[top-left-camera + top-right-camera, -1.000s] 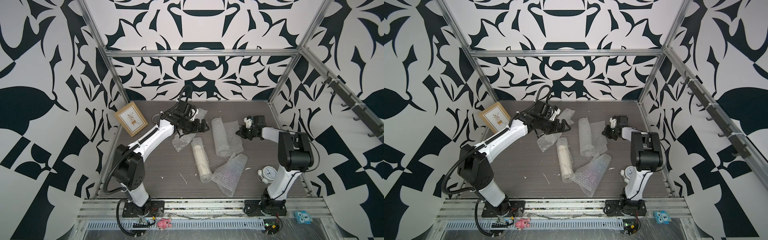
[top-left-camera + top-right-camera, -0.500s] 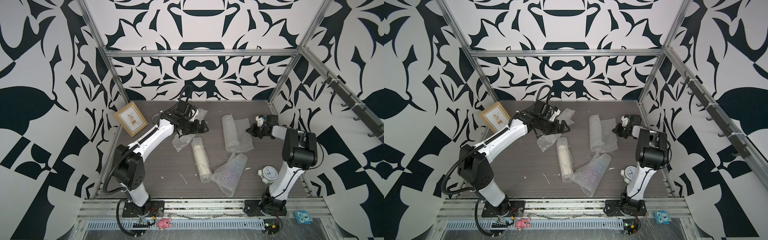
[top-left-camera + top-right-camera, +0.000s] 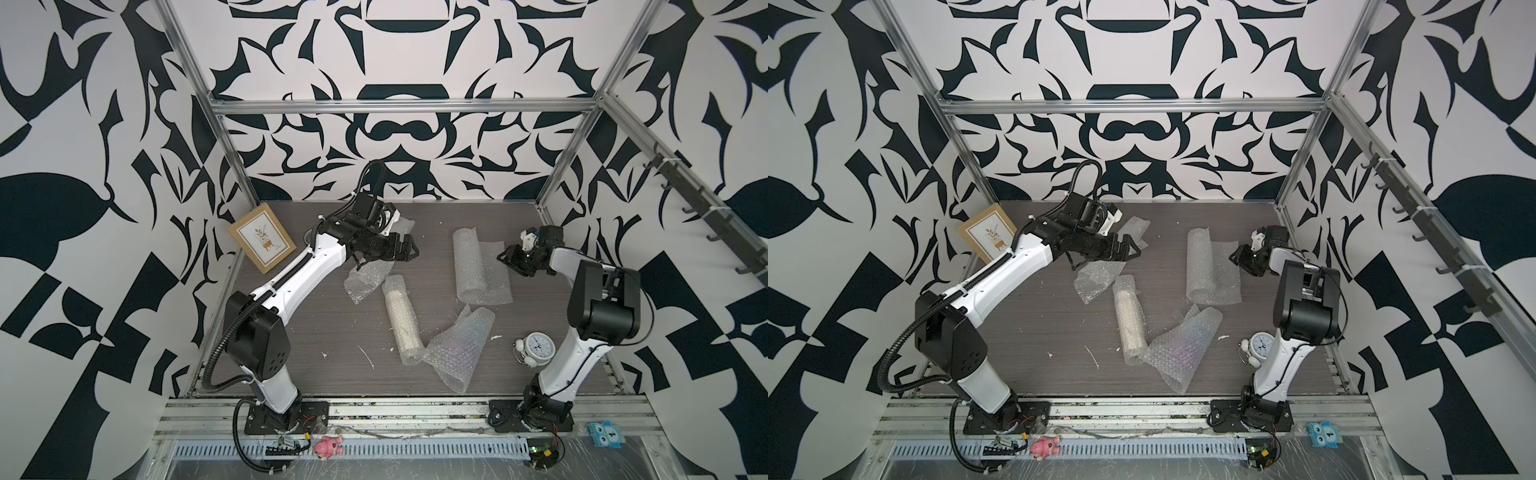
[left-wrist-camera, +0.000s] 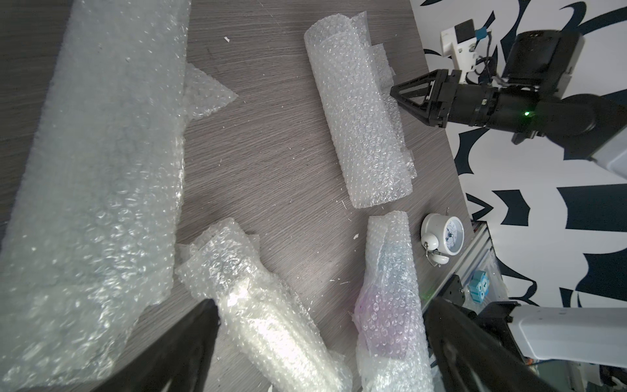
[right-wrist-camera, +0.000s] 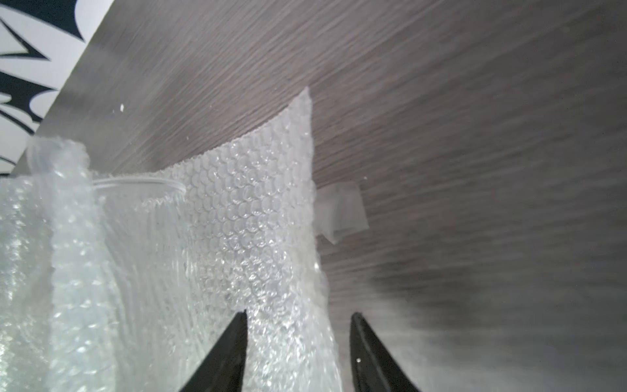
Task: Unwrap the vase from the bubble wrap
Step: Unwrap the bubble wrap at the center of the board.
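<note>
— Left gripper (image 3: 412,248)?
— Spread wide, clamped on nothing. Hung just beside a crumpled bubble wrap sheet (image 3: 365,282), far centre.
— Right gripper (image 3: 508,262)?
— Parted too. Straddled the right edge of a bubble wrap roll (image 3: 475,266), far right. Showed a clear rim (image 5: 142,185) inside.
— Other wrap?
— Lay mid-table as a wrapped bundle (image 3: 402,320), touching a loose sheet (image 3: 457,349) to its right, nearer.

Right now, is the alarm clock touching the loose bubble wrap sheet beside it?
Apart. In both top views a strip of bare table shows between the alarm clock and the bubble wrap sheet.
</note>
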